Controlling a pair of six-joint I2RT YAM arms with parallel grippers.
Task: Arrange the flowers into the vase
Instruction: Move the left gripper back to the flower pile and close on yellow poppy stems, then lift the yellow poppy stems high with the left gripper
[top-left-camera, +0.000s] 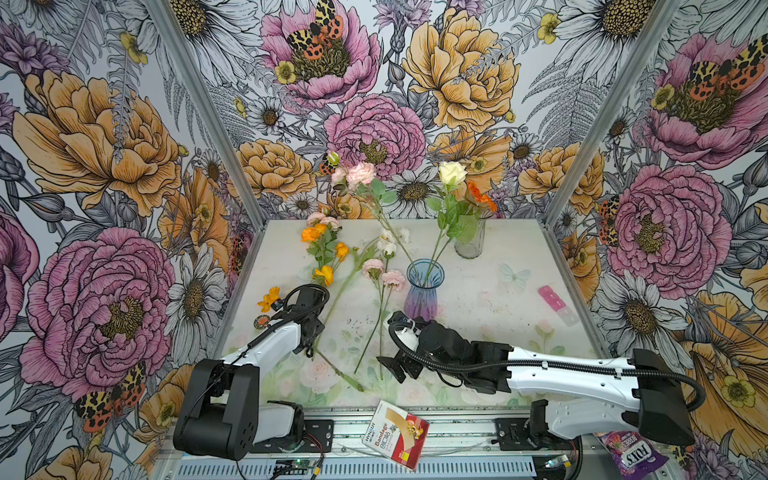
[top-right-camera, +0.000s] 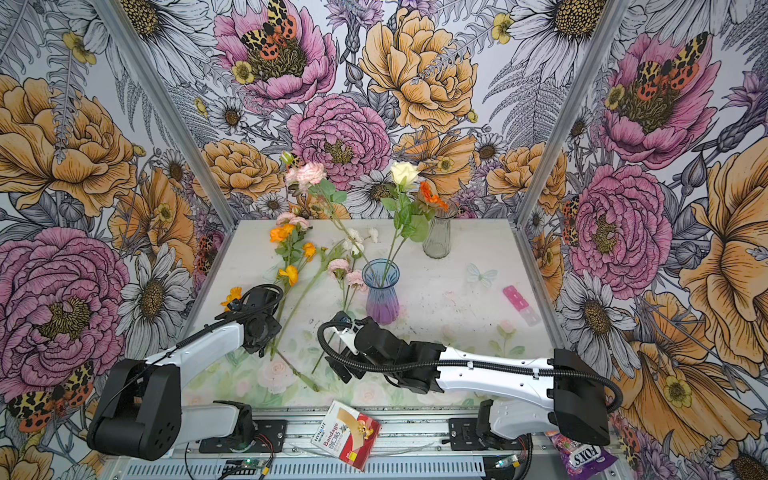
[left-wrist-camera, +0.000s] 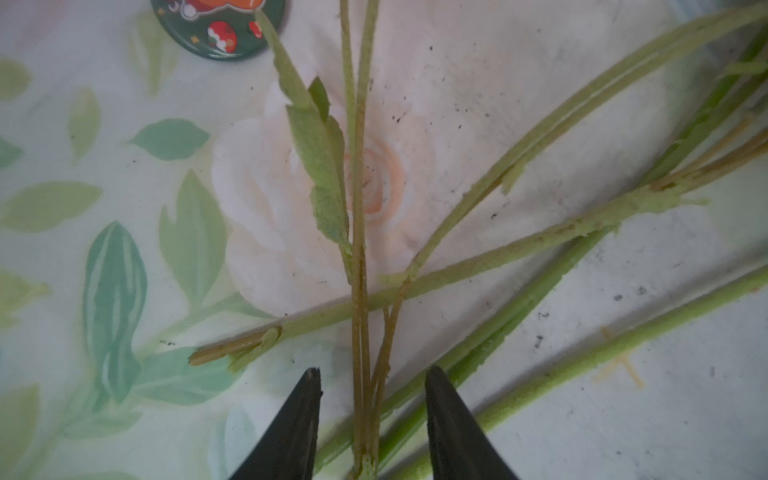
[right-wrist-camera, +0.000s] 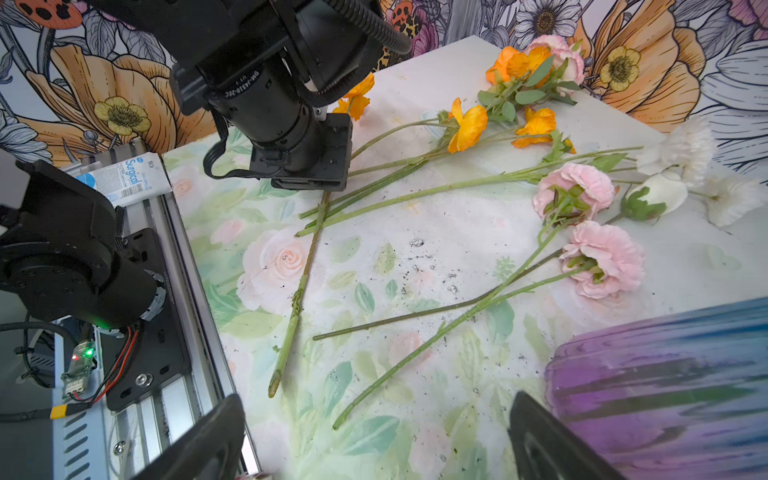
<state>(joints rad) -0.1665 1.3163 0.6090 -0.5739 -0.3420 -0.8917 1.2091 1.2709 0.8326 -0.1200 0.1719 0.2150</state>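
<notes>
Strewn over a matte, rose-printed table (top-left-camera: 478, 291): flowers (top-left-camera: 376, 268) with ruffled pink, orange and white fabric blooms, their fuzzy green stems crossed at front left. Three more standing in a ribbed, waisted glass vase (top-left-camera: 420, 297), blue fading to purple, mid-table. Left gripper (left-wrist-camera: 374, 380) low over the crossing, pointed black fingers part spread astride one thin stem — a gap either side, nothing pinched. Right gripper (right-wrist-camera: 376, 411) spread wide and empty, just beside the vase's purple belly.
</notes>
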